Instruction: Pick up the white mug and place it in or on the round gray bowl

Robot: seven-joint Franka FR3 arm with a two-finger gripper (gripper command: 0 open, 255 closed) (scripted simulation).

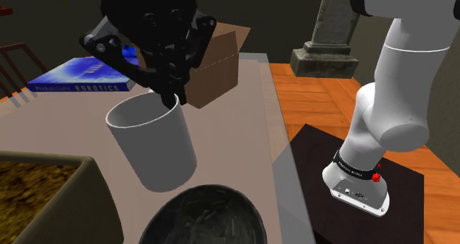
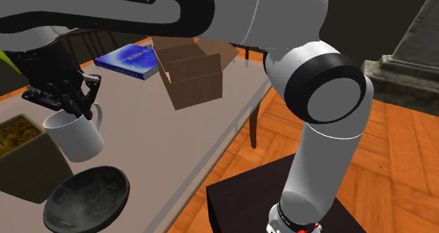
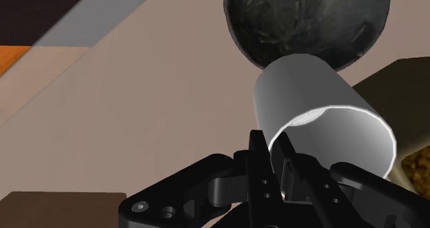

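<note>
Pale table [image 1: 66, 128], orange wood floor beyond its edge, dim walls behind.

Gripper [image 3: 272, 149] is clenched on the mug [image 3: 318, 113]: it pinches the rim wall, one finger inside the mouth, one outside. Second exterior view puts the pinch next to the handle [image 2: 96, 115]. Mug hangs tilted, mouth up toward the hand, base swung down and away. Looks clear of the table to me, but there's no clean gap under the base to confirm it.

Key relation: bowl [image 3: 306, 20] lies straight past the mug's base, along the line the fingers point. Wrist view has the base overlapping the bowl's near rim. Shoulder view: bowl is below the mug and a little to that view's right, with the mug base just beside the rim, not over the centre. Mug's long axis leans roughly toward the bowl, so I judge what's left as a short carry along that axis, then lower and let go. Tilt matters: the base edge would land first, and the mug may tip or roll inside the bowl.

Further out: planter [image 1: 44, 194] with brown fill sits just beside the bowl on the shoulder view's left, the nearest thing to clip. Box [image 1: 217, 69] and blue book [image 1: 81, 77] are well apart at the far end, not in the path
</note>
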